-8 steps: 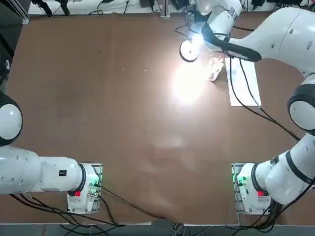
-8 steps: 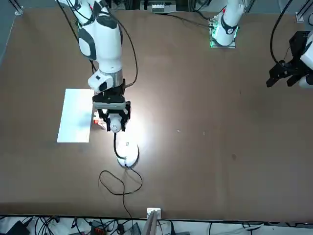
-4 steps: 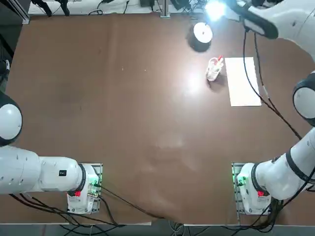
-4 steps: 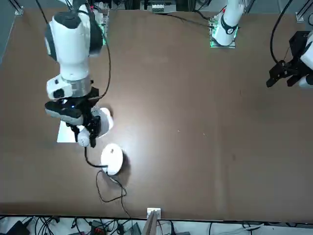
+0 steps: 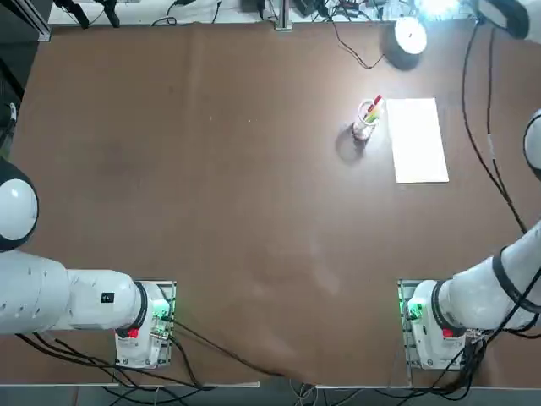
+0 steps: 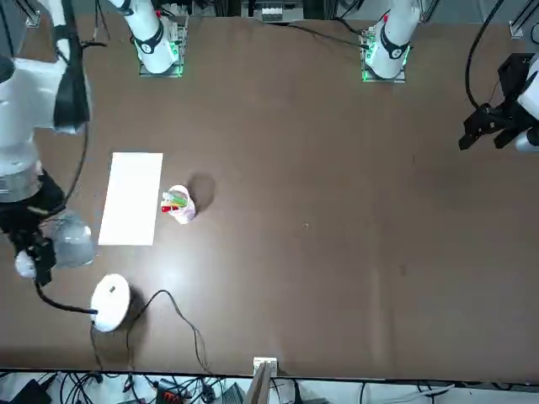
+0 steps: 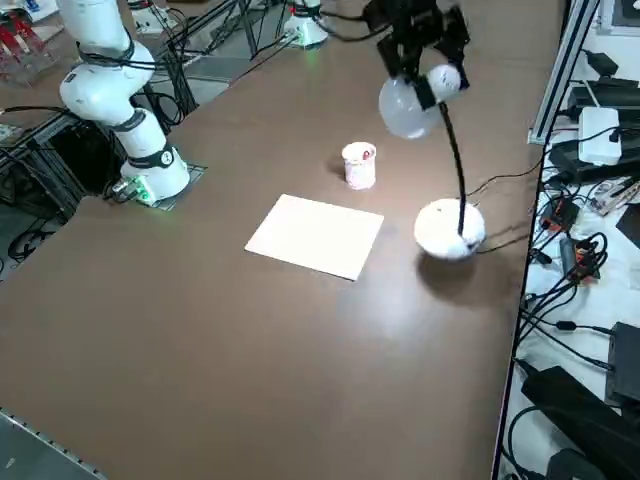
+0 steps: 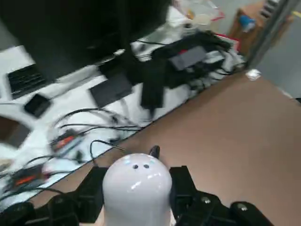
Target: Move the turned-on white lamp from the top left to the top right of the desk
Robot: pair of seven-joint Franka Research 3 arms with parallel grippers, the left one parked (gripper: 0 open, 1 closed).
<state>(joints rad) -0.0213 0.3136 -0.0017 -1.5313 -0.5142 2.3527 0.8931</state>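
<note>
Right gripper is clamped on the lamp head, one finger on each side of the bulb in the wrist view, holding it up near the top centre-right of the side frame. The lamp base sits at the upper right of the top view, close to the far edge of the desk; from the side view it looks to be resting on or just above the surface, can't tell which. In the front view the base is at lower left, with the cord trailing right toward the near edge. The cup of pens and the paper lie below the base in the top view, well apart from it. Lamp is still being moved. Risks: the base is near the desk edge, so a further push outward could tip it off; the cord may be short of slack and drag the base back; the neck is bent under the grip, so letting go of the head could make the lamp spring or topple; a smooth rounded head could slip between the fingers.
</note>
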